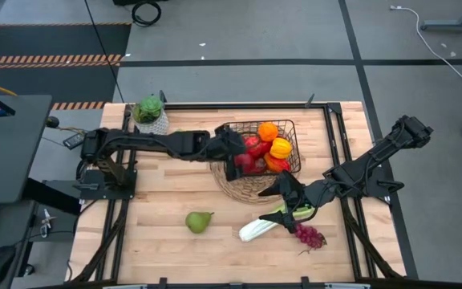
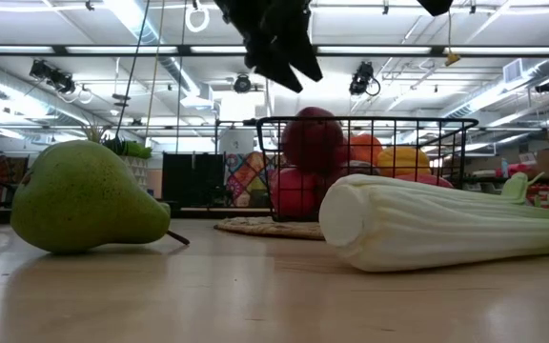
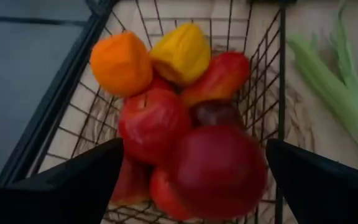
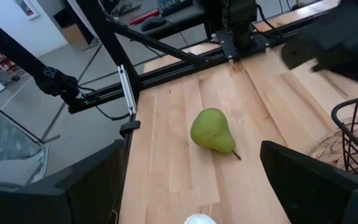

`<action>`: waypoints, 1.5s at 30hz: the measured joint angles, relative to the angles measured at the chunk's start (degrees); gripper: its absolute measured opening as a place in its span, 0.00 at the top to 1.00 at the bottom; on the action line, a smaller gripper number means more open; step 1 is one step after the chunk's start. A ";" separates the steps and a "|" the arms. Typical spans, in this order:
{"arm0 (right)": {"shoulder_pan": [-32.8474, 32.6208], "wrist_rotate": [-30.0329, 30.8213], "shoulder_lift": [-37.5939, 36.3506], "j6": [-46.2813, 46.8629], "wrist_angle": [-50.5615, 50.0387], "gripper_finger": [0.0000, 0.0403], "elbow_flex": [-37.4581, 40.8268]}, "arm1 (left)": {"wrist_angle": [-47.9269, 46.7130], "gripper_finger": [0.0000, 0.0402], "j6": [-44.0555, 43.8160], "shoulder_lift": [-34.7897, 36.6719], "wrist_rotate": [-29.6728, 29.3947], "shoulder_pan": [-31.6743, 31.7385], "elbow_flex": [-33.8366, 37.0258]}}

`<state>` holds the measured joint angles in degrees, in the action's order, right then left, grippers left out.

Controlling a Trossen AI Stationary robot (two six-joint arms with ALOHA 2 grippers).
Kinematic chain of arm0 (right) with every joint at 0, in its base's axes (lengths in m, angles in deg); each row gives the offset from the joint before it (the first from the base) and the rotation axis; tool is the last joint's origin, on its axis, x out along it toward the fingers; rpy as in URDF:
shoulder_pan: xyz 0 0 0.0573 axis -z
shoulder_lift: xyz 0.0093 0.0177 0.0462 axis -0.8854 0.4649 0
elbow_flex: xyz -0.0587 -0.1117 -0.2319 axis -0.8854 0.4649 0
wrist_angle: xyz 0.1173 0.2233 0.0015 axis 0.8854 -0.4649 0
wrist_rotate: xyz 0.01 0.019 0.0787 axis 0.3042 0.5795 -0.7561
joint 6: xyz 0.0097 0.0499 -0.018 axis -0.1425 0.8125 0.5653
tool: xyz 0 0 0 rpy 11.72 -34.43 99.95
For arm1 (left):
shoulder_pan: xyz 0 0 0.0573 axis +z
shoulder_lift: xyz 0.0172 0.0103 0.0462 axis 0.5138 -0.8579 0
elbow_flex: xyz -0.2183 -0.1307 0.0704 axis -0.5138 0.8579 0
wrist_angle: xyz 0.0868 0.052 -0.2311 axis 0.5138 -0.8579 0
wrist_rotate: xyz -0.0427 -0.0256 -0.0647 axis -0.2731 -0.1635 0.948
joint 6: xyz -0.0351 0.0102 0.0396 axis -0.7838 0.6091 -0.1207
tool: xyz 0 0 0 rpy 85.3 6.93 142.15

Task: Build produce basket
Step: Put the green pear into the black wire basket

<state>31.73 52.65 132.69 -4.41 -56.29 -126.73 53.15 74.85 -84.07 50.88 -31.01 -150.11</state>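
Note:
The black wire basket (image 1: 289, 128) stands on a round woven mat (image 1: 243, 189) and holds red apples (image 3: 154, 121), an orange (image 3: 121, 62), a yellow pepper (image 3: 182, 53) and a red pepper (image 3: 222, 74). My left gripper (image 1: 237, 163) hovers open over the basket's near left corner; its fingers (image 3: 73, 180) stand on either side of the nearest apple (image 3: 219, 171) without touching it. My right gripper (image 1: 279, 189) is open above the mat's near right edge, facing the green pear (image 4: 214, 130). The pear, the celery (image 1: 273, 221) and the purple grapes (image 1: 310, 235) lie on the table.
A potted green plant (image 1: 149, 112) stands at the far left corner. The celery's cut end (image 2: 351, 224) and the pear (image 2: 84, 210) lie close to the near edge. Black frame rails (image 1: 339, 152) run along both sides of the wooden top.

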 joint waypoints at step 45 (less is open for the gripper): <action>0.07 0.19 0.00 -0.06 4.23 0.07 -0.02 | -28.05 0.00 -34.97 -4.94 0.51 -31.28 0.07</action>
<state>31.80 52.84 132.69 -4.47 -52.06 -126.75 25.10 39.88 -89.01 51.39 -62.29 -150.04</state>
